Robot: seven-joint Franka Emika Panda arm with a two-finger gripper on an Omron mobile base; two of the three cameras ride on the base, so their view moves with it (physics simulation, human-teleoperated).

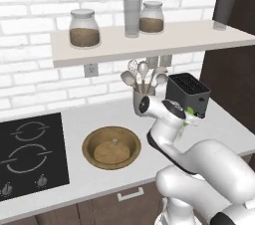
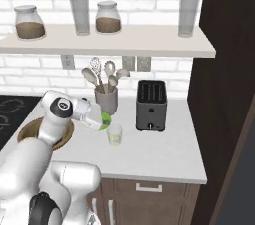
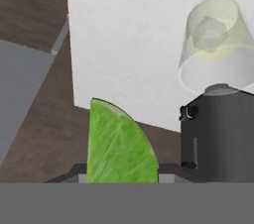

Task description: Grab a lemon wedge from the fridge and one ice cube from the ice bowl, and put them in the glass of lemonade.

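Gripper (image 2: 102, 120) clamped on green wedge (image 3: 119, 143), glass (image 2: 114, 134) at 5 o'clock; releasing early likely drops it on counter (image 2: 164, 152).

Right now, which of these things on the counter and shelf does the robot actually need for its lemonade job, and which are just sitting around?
Needed:
- green wedge, held in the gripper
- glass of lemonade, a pale cube already inside
- wooden ice bowl, one small cube left in it

Just sitting around:
- toaster
- utensil cup
- jars and tumblers on the shelf
- stove
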